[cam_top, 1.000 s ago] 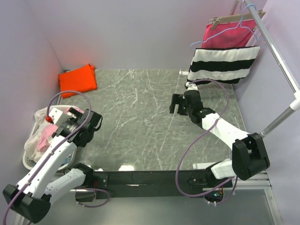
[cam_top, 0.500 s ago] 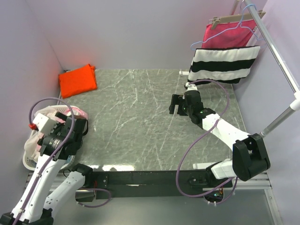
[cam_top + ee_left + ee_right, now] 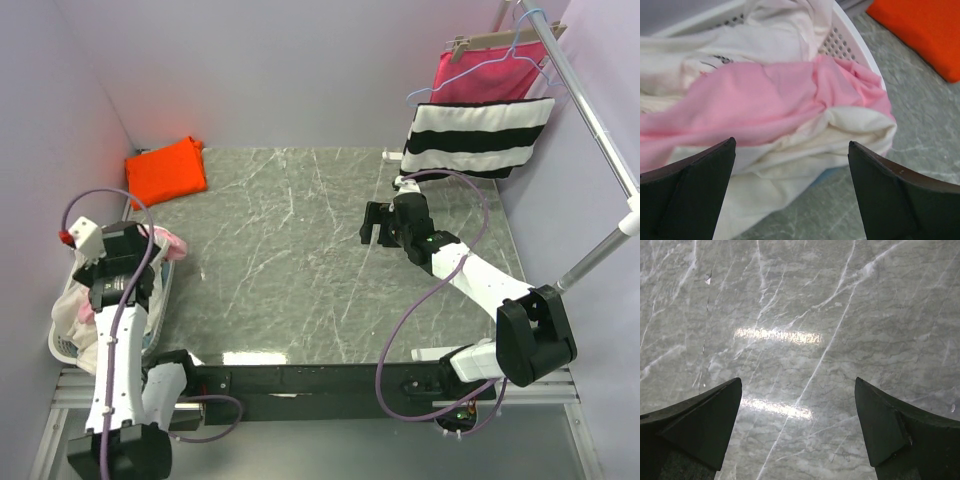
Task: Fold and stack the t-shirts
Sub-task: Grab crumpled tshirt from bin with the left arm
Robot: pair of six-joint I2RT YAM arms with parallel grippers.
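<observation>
Worktop [image 3: 300,250]: grey marble-patterned slab, white veins, glossy. Carries one folded orange t-shirt [image 3: 166,170] at the upper left corner of the overhead view, and one white perforated laundry basket [image 3: 847,42] at the left edge, below the shirt.

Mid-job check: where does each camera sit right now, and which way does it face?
Top external: above and behind the bases, looking down on the table; left arm and right arm show.
Left wrist: over the basket, looking down at the pink t-shirt; the left gripper, open, shows at bottom.
Right wrist: above the table, looking down at marble; the right gripper, open, shows at bottom.
Shared: top and left wrist both show the basket, pink t-shirt and orange t-shirt.
</observation>
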